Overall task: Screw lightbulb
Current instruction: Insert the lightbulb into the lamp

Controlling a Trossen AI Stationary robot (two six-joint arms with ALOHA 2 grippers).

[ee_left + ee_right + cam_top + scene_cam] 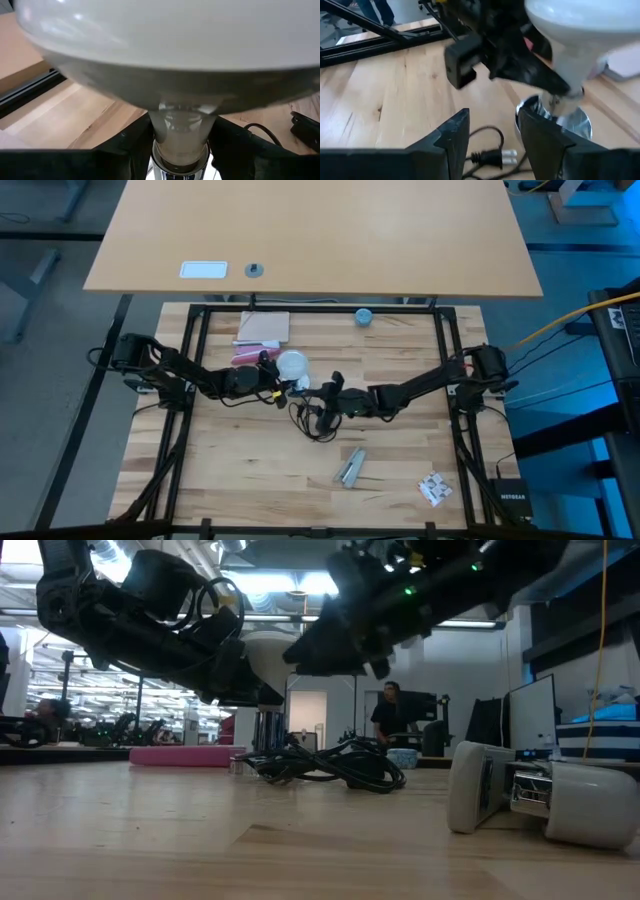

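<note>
Left wrist view shows the lightbulb (pixel 165 55) filling the frame, its pale neck clenched between the left gripper's (pixel 181 145) dark fingers (pixel 125 150), with a shiny metal socket (pixel 180 172) directly below the neck. Right wrist view places the right gripper (pixel 492 135) just beside that socket (pixel 575 122), its jaws released and holding nothing; a black cord with a plug (pixel 492 159) lies under them. High view confirms the bulb (pixel 292 365) near the table's (pixel 250 470) middle, between the two arms. Judged risks: the neck appears only partly seated, so a tilted start could cross-thread it. With the socket apparently unheld, turning the bulb may spin the base and twist the cord. A grip on smooth glass could slip under torque. Whether the threads have engaged cannot be told.
</note>
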